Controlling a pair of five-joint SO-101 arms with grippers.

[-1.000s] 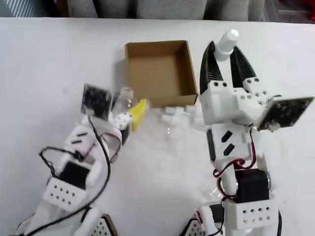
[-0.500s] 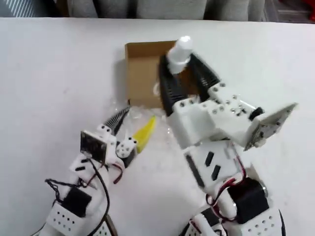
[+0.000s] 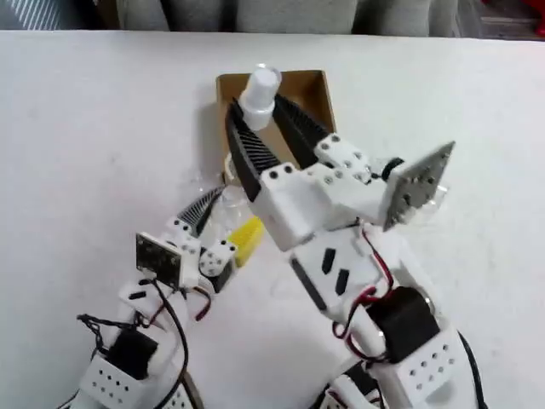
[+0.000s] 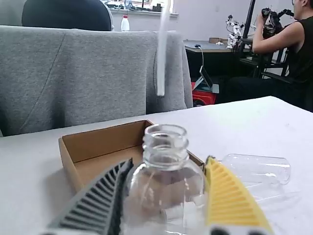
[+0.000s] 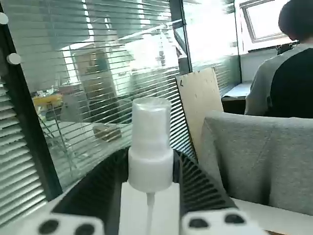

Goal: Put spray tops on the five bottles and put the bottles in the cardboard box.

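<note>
Leftward since a second ago: white plastic spray top (image 3: 260, 85) pinched in right gripper (image 3: 255, 111), tube hanging just above clear uncapped bottle (image 4: 164, 181) clasped in left gripper (image 3: 228, 211). Beyond both, brown cardboard box (image 3: 311, 85); seemingly nothing capped or boxed yet.

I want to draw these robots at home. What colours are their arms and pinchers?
The left arm and right arm are white plastic with black motor blocks. The left gripper has one dark ribbed finger and one yellow ribbed finger. The right gripper has two black ribbed fingers. Red and black cables loop along the arms, and a small dark circuit board sits by each wrist.
</note>
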